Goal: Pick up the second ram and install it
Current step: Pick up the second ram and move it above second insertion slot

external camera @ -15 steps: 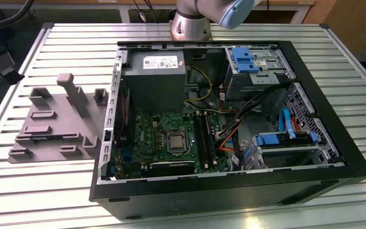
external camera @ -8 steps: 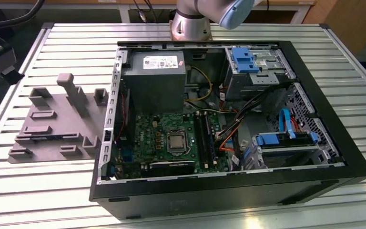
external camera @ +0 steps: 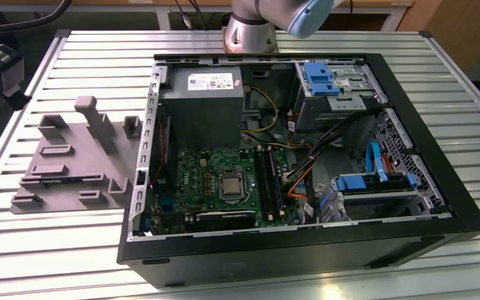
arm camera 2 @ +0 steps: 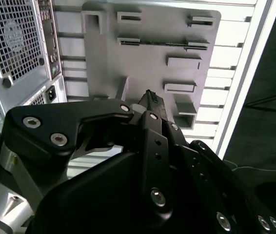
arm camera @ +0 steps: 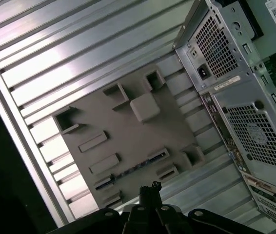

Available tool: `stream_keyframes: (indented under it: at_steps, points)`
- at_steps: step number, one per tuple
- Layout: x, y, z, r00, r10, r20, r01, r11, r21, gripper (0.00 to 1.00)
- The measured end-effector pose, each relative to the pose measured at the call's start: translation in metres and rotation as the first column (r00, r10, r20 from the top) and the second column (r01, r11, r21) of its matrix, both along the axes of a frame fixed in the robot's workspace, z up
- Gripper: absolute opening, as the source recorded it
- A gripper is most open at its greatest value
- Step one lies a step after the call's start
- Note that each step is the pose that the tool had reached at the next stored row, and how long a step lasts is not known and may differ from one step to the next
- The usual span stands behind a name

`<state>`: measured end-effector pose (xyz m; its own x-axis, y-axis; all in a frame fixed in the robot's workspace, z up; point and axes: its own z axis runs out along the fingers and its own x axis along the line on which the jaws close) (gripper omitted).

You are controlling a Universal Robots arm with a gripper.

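Spotter: Your tool (arm camera 2: pixel 151 100) is the nearest thing in both wrist views, black and hanging over the grey holder plate (arm camera 2: pixel 143 68). It is clenched, with nothing in it.

Operator: And the second ram?

Spotter: You have the second ram (arm camera: pixel 130 170) below the tool, standing on its long edge in a slot of that plate. It is a thin dark strip between two end blocks. Your tool is clear of it and is not grasping it.

Operator: What lies past the plate?

Spotter: The plate rests flat on the slatted metal table (external camera: pixel 57 250). Just beside it, on the exterior view's right, you have the open computer case (external camera: pixel 307 253). Inside the case lies the green circuit board (external camera: pixel 198 178) with its long black sockets (external camera: pixel 269 178), and a grey power supply box (external camera: pixel 200 106) sits beyond the board. Farthest off, your arm's base (external camera: pixel 252 28) stands at the far edge of the table behind the case.
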<state>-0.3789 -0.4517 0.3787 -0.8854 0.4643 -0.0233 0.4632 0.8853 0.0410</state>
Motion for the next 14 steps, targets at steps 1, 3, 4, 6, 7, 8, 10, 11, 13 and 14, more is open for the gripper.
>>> stream_keyframes:
  at_steps: [1,3,4,6,7,8,10,11,13,14]
  points:
    - [0.0000,0.0000,0.0000,0.9998,0.018,0.0000,-0.018,0.9998,0.0000,0.11]
    - [0.0000,0.0000,-0.0001,0.9973,0.073,0.0000,-0.073,0.9973,0.0000,0.11]
    - [0.0000,0.0000,-0.0001,0.9959,0.091,-0.0001,-0.091,0.9959,0.0000,0.11]
    - [0.0000,0.0000,-0.0002,0.9920,0.127,0.0000,-0.127,0.9920,0.0000,0.11]
    - [0.0000,0.0000,-0.0002,0.9895,0.144,-0.0001,-0.144,0.9895,0.0000,0.11]
    - [0.0000,0.0000,-0.0002,0.9865,0.164,-0.0001,-0.164,0.9865,-0.0001,0.11]
    - [0.0000,0.0000,-0.0004,0.9800,0.199,0.0000,-0.199,0.9800,0.0000,0.11]
    - [0.0000,0.0000,-0.0004,0.9762,0.217,-0.0001,-0.217,0.9762,-0.0001,0.11]
    - [0.0000,0.0000,-0.0005,0.9678,0.252,0.0000,-0.252,0.9678,0.0000,0.11]
    - [0.0000,0.0000,-0.0005,0.9631,0.269,0.0000,-0.269,0.9631,0.0000,0.11]
